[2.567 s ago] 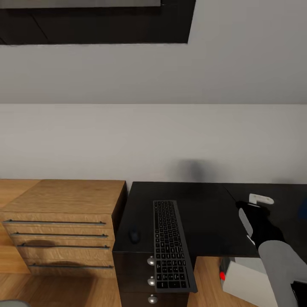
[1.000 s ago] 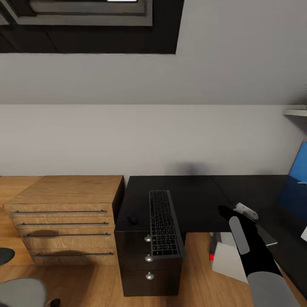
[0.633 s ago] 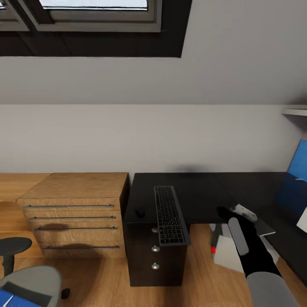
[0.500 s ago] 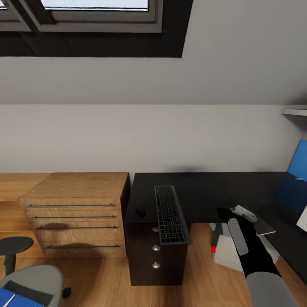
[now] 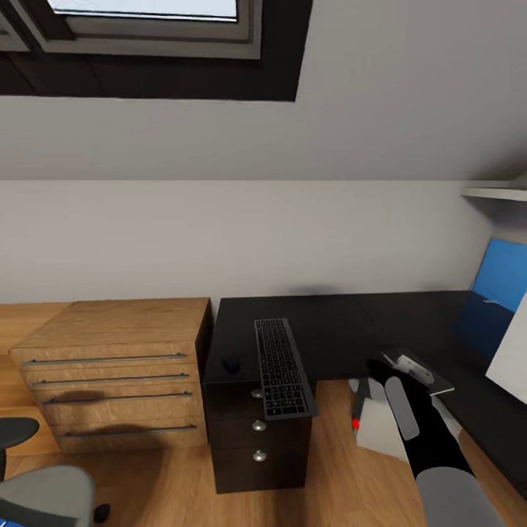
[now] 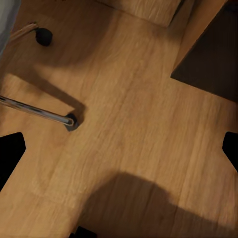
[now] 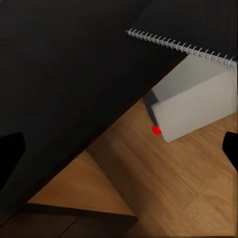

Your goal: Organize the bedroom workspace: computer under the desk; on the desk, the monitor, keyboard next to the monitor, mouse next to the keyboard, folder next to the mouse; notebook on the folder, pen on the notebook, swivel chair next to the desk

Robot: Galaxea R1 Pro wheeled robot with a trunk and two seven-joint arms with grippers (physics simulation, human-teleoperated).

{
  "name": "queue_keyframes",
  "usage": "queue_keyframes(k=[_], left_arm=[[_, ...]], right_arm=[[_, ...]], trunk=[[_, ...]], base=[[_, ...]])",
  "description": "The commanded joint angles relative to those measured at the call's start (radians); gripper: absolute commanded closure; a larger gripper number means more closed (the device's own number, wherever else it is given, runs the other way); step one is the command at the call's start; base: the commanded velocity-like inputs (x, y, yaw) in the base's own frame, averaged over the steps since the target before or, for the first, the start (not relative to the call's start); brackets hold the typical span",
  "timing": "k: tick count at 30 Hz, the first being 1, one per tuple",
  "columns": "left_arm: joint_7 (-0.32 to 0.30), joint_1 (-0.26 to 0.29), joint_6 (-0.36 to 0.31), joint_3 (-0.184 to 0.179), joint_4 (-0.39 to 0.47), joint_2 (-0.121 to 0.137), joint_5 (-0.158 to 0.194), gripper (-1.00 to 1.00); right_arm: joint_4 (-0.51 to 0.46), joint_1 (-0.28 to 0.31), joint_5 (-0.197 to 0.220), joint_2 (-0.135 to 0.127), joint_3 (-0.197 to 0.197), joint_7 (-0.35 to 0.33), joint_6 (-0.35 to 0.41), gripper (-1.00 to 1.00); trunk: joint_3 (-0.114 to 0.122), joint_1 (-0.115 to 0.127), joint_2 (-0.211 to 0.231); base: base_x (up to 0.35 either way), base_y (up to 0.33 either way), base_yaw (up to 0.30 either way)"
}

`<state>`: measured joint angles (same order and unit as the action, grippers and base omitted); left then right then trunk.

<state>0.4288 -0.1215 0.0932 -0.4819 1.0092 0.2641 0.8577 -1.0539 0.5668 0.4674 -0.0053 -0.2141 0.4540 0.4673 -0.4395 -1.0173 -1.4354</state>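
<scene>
**Two claws spread, nothing held at the desk**

Both claws were released when I checked the feeds. The left gripper [image 6: 119,153] had its jaws wide apart over bare plank floor [image 6: 139,129], with a metal leg and castor of the swivel chair [image 6: 37,110] beneath it. The right gripper [image 7: 119,148] was just as open, looking down past the edge of the desk [image 7: 64,74].

From the head camera I saw the desk [image 5: 329,326] against the pale wall, beside a light wood chest of drawers [image 5: 110,362]. The keyboard [image 5: 282,366] lay on it, its near end jutting over the drawer unit, and the mouse [image 5: 231,363] sat just beside it. The notebook [image 5: 419,370], spiral-bound, lay at the desk's front edge near my right claw. The computer [image 5: 384,432] stood on the floor below, red light showing. The monitor [image 5: 512,351] showed its white back at the far right. The swivel chair's grey seat [image 5: 44,498] was well apart from the desk.
</scene>
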Motion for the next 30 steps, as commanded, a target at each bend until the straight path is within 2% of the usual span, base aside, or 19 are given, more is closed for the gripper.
queue_keyframes(k=[1,8,13,16,20,21,22,24,25,28,30], left_arm=[[0.005,0.000,0.008,-0.004,0.002,0.001,0.010,-1.00],[0.005,0.000,0.008,-0.004,0.002,0.001,0.009,-1.00],[0.005,0.000,0.008,-0.004,0.002,0.001,0.009,-1.00],[0.005,0.000,0.008,-0.004,0.002,0.001,0.009,-1.00],[0.005,0.000,0.008,-0.004,0.002,0.001,0.009,-1.00],[0.005,0.000,0.008,-0.005,0.002,0.001,0.009,-1.00],[0.005,0.000,0.008,-0.006,0.002,0.001,0.009,-1.00],[0.005,0.000,0.008,-0.006,0.002,0.001,0.009,-1.00],[0.005,0.000,0.008,-0.006,0.002,0.001,0.009,-1.00],[0.005,0.000,0.008,-0.006,0.002,0.001,0.009,-1.00],[0.006,0.000,0.008,-0.006,0.002,0.001,0.009,-1.00]], right_arm=[[0.004,0.001,0.009,0.001,0.001,0.007,-0.002,-1.00],[0.031,0.001,0.007,0.008,0.002,0.006,-0.041,-1.00],[0.037,0.001,0.000,0.006,0.006,0.005,-0.053,-1.00],[0.040,0.001,-0.021,-0.001,0.030,0.004,-0.057,-1.00],[0.041,0.001,-0.089,-0.023,0.066,-0.013,-0.072,-1.00],[0.043,0.001,-0.158,-0.036,0.079,-0.072,-0.090,-1.00],[0.049,0.001,-0.197,-0.040,0.083,-0.121,-0.097,-1.00],[0.060,0.001,-0.237,-0.046,0.085,-0.178,-0.101,-1.00],[0.081,0.001,-0.296,-0.060,0.086,-0.267,-0.111,-1.00],[0.101,0.001,-0.348,-0.083,0.086,-0.357,-0.139,-1.00],[0.109,0.001,-0.362,-0.092,0.086,-0.383,-0.157,-1.00]], trunk=[[0.000,0.000,-0.001],[0.003,0.000,-0.001],[0.004,0.000,-0.001],[0.004,0.000,-0.001],[0.004,0.000,-0.001],[0.004,0.000,-0.001],[0.004,0.000,-0.001],[0.004,0.000,-0.001],[0.004,0.000,-0.001],[0.004,0.000,-0.001],[0.004,0.000,-0.001]], base=[[-0.001,0.001,-0.224],[0.000,0.000,-0.212],[0.000,0.000,-0.074],[0.000,0.000,-0.022],[0.021,0.000,-0.008],[0.208,0.000,-0.002],[0.249,-0.015,-0.001],[0.269,-0.039,-0.001],[0.288,-0.098,0.000],[0.275,-0.133,0.000],[0.259,-0.177,0.000]])
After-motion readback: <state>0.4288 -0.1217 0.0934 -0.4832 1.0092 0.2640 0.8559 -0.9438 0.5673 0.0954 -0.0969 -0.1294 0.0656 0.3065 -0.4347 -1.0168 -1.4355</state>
